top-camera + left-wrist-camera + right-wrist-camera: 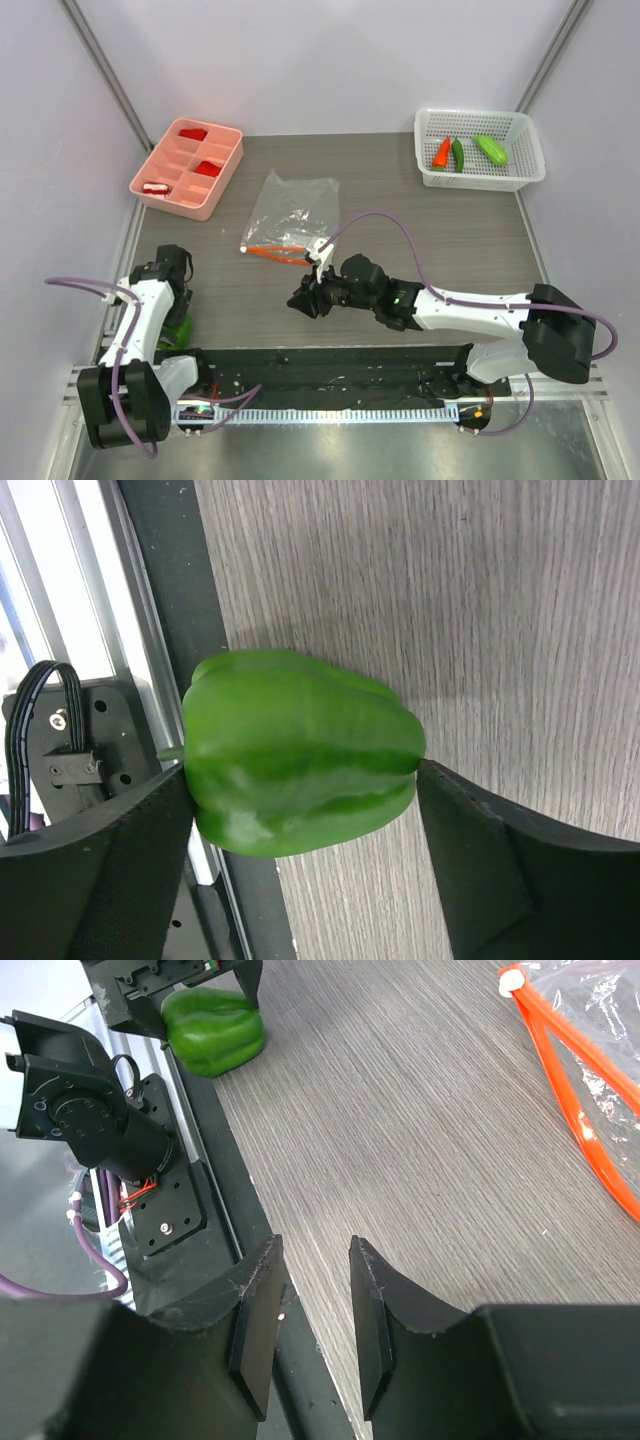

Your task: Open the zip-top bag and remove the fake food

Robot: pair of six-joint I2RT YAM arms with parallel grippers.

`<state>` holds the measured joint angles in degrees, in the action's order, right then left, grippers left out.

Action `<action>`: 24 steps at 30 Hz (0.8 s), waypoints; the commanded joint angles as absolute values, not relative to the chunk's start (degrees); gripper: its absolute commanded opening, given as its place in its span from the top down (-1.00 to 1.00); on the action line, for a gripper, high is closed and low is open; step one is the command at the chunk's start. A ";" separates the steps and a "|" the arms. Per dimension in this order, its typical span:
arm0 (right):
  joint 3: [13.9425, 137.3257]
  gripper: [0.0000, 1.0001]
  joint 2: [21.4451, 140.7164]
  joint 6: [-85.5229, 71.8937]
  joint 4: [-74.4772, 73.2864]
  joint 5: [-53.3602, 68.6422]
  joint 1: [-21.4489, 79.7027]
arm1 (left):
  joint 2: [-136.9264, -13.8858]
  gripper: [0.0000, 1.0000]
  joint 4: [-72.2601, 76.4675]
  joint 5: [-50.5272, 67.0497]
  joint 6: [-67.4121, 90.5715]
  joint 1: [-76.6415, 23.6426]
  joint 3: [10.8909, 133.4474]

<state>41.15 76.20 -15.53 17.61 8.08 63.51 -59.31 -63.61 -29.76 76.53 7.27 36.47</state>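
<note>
The clear zip-top bag (293, 212) lies flat at mid-table, its orange-red zip strip (276, 251) spread open toward the arms; it also shows in the right wrist view (602, 1090). My left gripper (305, 772) is closing on the green bell pepper (300, 770) above the table's left edge; the pepper also shows in the top view (181, 331) and the right wrist view (213, 1030). My right gripper (312, 1252) is empty, its jaws a narrow gap apart, just below the bag's mouth (303, 297). The carrot (441, 152), dark chili (458, 154) and light green piece (490, 149) lie in the white basket.
The white mesh basket (530, 160) stands at the back right. A pink divided tray (160, 185) with small red blocks stands at the back left. A black rail (330, 360) and the arm bases run along the near edge.
</note>
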 commanded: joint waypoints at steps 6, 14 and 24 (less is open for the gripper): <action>39.03 0.13 72.86 -14.68 18.46 5.28 63.11 | -53.72 -0.30 -62.67 -29.98 73.22 7.56 38.76; 37.71 -0.23 74.97 -12.14 22.76 6.06 62.14 | -43.95 0.05 -57.05 -13.07 64.78 7.56 42.09; 42.01 -0.39 80.15 -10.63 24.17 6.85 62.14 | -41.22 -0.54 -60.28 -12.90 63.36 7.47 45.62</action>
<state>38.83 79.44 -11.70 20.12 6.24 62.24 -41.91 -58.13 -9.91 63.40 7.25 43.62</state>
